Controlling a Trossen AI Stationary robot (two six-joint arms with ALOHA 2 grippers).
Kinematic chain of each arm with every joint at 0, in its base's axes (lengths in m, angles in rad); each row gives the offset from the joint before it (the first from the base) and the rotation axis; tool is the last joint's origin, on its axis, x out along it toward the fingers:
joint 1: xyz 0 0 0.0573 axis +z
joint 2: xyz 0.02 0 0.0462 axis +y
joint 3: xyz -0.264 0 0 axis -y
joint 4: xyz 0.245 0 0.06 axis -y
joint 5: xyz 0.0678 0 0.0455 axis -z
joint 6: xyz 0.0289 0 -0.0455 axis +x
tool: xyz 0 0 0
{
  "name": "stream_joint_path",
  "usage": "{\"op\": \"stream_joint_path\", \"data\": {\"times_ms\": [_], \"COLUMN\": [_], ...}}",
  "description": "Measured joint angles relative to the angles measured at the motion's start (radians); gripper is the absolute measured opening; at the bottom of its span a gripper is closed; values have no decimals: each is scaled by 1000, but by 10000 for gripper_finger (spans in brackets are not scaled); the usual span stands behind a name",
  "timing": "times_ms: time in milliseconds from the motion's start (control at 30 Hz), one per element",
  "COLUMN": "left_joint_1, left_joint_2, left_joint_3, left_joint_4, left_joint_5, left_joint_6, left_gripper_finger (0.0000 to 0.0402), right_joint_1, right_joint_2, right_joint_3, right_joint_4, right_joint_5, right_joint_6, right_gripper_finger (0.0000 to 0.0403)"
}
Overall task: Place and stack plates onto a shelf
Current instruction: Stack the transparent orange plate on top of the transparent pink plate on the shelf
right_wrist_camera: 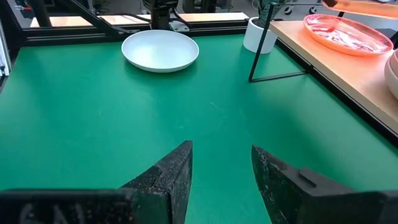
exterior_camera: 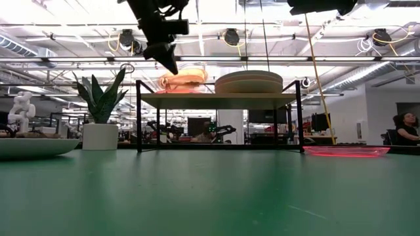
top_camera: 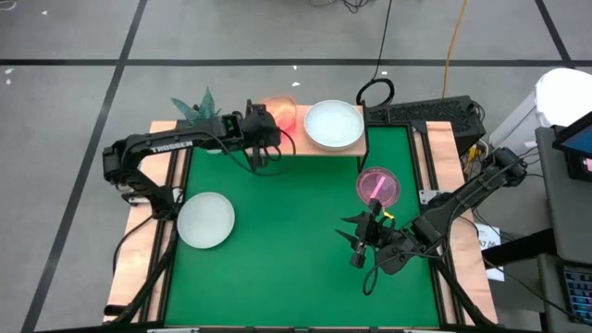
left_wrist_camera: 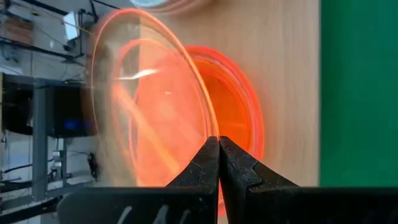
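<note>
While your left gripper [top_camera: 262,139] hangs over the shelf [top_camera: 319,148], its fingers [left_wrist_camera: 211,168] are pressed together on the rim of a translucent amber plate [left_wrist_camera: 149,106] — the dish stands tilted on edge just past the fingertips, above an orange-pink plate [left_wrist_camera: 239,112] that lies flat on the shelf's wooden top. From the table-level camera you see this gripper [exterior_camera: 164,56] pointing down just above the shelf's plant-side end, with the amber plate [exterior_camera: 187,75] right beside its tip. The left arm reaches across from the mat's edge, forearm running roughly level toward the shelf, wrist bent down at the end.

On the shelf next to the amber plate sits a stack of larger pastel plates [top_camera: 333,124], the pale one on top; the level view shows that stack [exterior_camera: 249,82] resting flat.

Your right gripper [top_camera: 363,242] hovers over the green mat [top_camera: 287,268], well apart from the shelf, its two fingers [right_wrist_camera: 165,177] spread partway with nothing between them. Between it and the shelf lies a translucent pink plate [top_camera: 378,185] with a stripe, flat on the mat and near the gripper. The right arm comes in from the table's right side, folded at the elbow, gripper facing across the mat.

A pale blue-white plate [top_camera: 205,219] lies on the mat — well away from the shelf, on the left arm's side. A potted plant [exterior_camera: 100,111] stands just beside the shelf's end.
</note>
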Motion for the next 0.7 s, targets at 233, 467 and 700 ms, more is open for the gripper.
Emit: {"op": "stream_joint_path", "data": {"times_ms": [233, 467, 700], "left_joint_1": [5, 14, 24], "left_joint_2": [10, 19, 19], "left_joint_3": [-1, -1, -1], "left_joint_4": [-3, -9, -12], "left_joint_5": [0, -1, 1], "left_joint_6": [-10, -34, -50], "left_gripper_finger": [3, 3, 3], "right_joint_1": [0, 0, 0], "right_joint_2": [0, 0, 0], "right_joint_3": [0, 0, 0], "right_joint_4": [0, 0, 0], "right_joint_5": [-2, -2, -2], "right_joint_6": [1, 2, 2], "right_gripper_finger": [146, 146, 146]}}
